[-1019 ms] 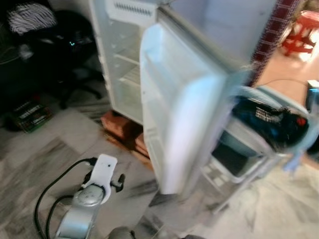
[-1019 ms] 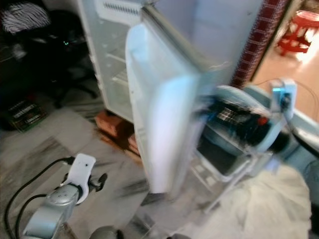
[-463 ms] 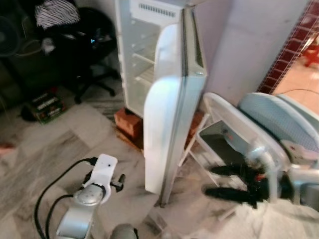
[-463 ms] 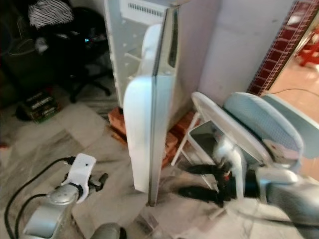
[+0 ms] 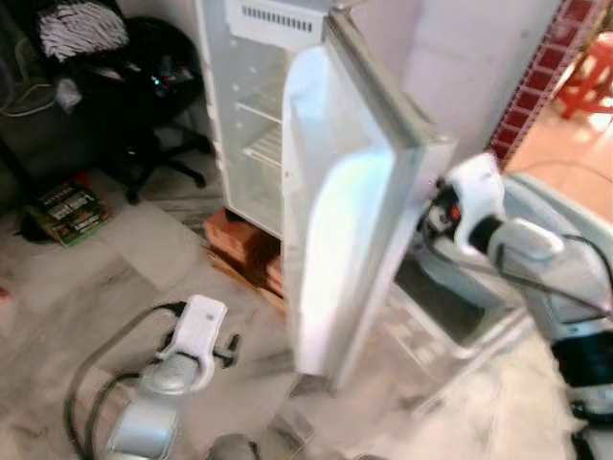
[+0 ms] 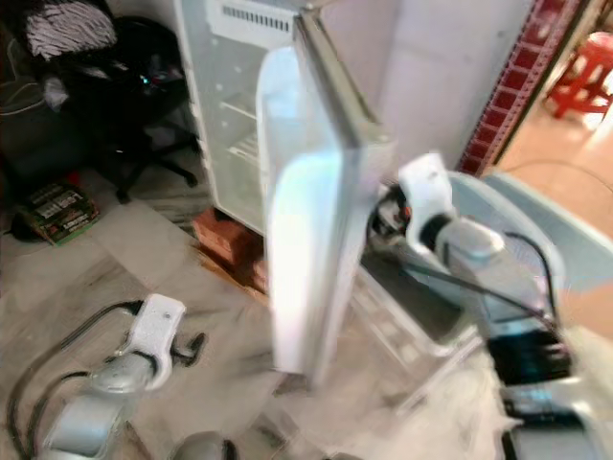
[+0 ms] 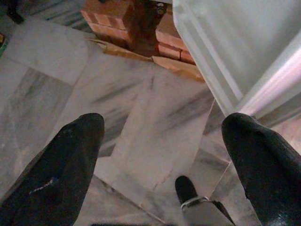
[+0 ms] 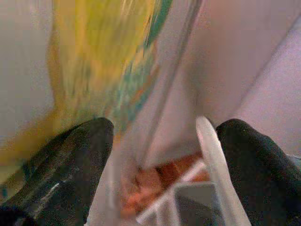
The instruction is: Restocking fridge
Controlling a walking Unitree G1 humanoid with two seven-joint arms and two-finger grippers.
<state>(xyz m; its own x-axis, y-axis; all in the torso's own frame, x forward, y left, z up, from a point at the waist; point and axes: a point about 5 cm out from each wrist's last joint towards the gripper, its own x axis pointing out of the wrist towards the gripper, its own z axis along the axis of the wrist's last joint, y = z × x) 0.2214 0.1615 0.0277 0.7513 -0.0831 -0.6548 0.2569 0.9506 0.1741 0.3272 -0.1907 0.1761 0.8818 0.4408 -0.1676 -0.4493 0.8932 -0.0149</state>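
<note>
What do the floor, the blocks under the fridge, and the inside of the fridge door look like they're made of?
The floor looks like polished marble or marble-look tile: pale slabs with grey veins and visible joints. The blocks under the fridge appear to be red clay bricks, matte and rough, with mortar-like lines. The fridge door liner looks like glossy white moulded plastic, judging by its rounded edges and soft sheen.

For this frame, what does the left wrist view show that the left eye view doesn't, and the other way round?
Left wrist view: the left gripper's two black fingers spread apart over grey-veined marble floor.

Left eye view: the fridge's open interior with white shelves, a black office chair, a red stool, and the right arm raised behind the door's outer edge.

Both: the open white fridge door, the bricks under the fridge, and the marble floor.
</note>
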